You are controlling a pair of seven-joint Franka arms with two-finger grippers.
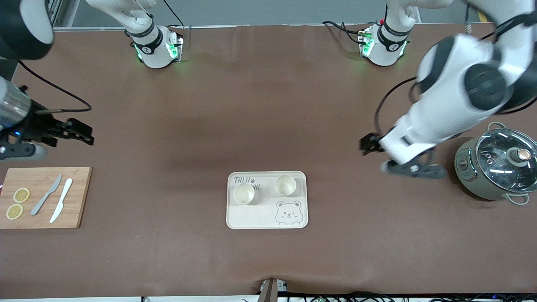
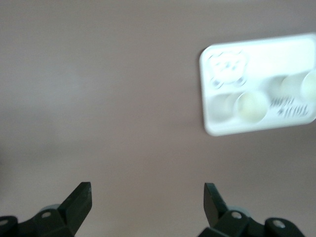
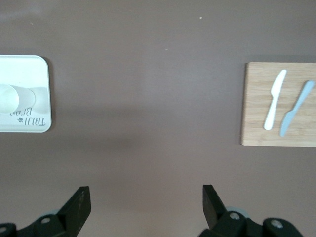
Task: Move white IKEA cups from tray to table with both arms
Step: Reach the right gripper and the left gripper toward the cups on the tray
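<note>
Two white IKEA cups stand upright on the bear-printed tray (image 1: 268,220) at the table's middle. One cup (image 1: 243,193) is toward the right arm's end and the other cup (image 1: 285,185) is toward the left arm's end. My left gripper (image 1: 413,170) is open and empty, over bare table between the tray and the pot. My right gripper (image 1: 86,134) is open and empty, over the table just past the cutting board. The left wrist view shows the tray (image 2: 276,54) with both cups (image 2: 252,106) (image 2: 301,84). The right wrist view shows the tray's corner (image 3: 34,74) and one cup (image 3: 7,98).
A grey pot (image 1: 482,184) with a glass lid stands at the left arm's end. A wooden cutting board (image 1: 79,197) at the right arm's end holds two lemon slices (image 1: 21,195), a grey knife (image 1: 46,195) and a white knife (image 1: 61,205).
</note>
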